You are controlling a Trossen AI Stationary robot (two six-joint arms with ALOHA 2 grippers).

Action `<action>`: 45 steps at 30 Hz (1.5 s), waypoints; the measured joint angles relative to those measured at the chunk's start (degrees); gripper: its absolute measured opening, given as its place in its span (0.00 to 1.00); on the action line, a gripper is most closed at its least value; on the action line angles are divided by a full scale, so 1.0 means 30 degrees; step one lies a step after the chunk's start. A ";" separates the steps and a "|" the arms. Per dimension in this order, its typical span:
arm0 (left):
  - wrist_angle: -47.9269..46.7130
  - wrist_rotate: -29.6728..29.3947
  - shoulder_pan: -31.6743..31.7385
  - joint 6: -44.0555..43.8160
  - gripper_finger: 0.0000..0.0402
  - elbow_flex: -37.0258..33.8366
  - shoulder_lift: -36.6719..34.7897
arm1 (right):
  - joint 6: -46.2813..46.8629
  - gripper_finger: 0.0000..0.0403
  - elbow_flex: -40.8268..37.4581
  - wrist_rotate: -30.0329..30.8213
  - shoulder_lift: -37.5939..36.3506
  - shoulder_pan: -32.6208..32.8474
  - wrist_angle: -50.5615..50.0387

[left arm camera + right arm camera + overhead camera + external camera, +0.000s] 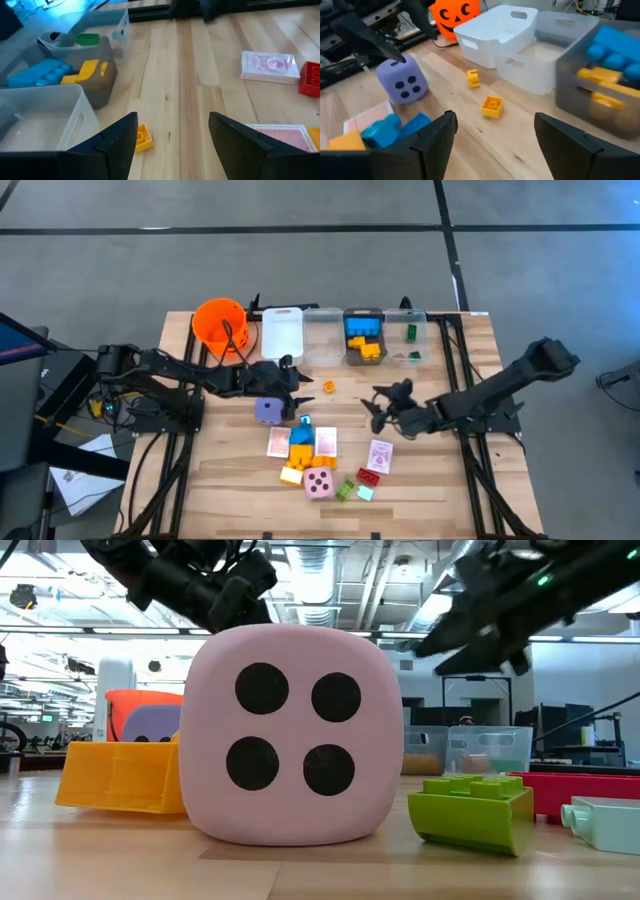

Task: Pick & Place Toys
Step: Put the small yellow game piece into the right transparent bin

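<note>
Two sets of jaws open, empty — small yellow brick [492, 106] on table ahead of right gripper [492, 145], untouched

Matt soft pink die [293, 735], glossy plastic green brick [470, 810], pale wooden table [320, 875].

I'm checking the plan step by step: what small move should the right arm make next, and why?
Probably ease the right tool forward and down over the small yellow brick. Its fingers stand open and empty, and the brick lies loose on the table just ahead of them, near the bins.
</note>
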 joint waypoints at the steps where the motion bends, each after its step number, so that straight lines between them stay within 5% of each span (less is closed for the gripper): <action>1: 0.0086 -0.0183 0.0000 -0.0222 0.59 0.0000 0.0000 | -0.0288 0.66 0.0004 0.0000 0.0917 -0.0172 0.1063; 8: 0.0051 -0.3718 0.0014 -0.0829 0.58 0.0000 0.0000 | -0.0846 0.66 0.0004 -0.0270 0.7668 -0.2285 0.9474; 16: -0.2027 -0.4216 0.0014 -0.0941 0.57 0.0007 0.0000 | -0.0846 0.66 0.0426 -0.1696 1.2174 -0.4213 1.4217; 23: -0.3045 -0.4225 0.0014 -0.1913 0.57 0.0007 0.0000 | -0.2757 0.66 0.2160 -0.4742 1.3174 -0.5287 1.4092; 29: -0.3656 -0.4217 0.0014 -0.2880 0.57 0.0007 0.0000 | -0.4853 0.66 0.3869 -0.4867 1.3123 -0.5546 1.2330; 38: -0.4811 -0.4217 0.0014 -0.3996 0.56 0.0007 0.0000 | -0.3267 0.66 0.6718 -0.4788 1.3108 -0.6310 0.4717; 45: -0.5060 -0.4215 0.0014 -0.4412 0.56 0.0007 0.0000 | -0.1789 0.66 0.7173 -0.4809 1.3108 -0.6891 0.3145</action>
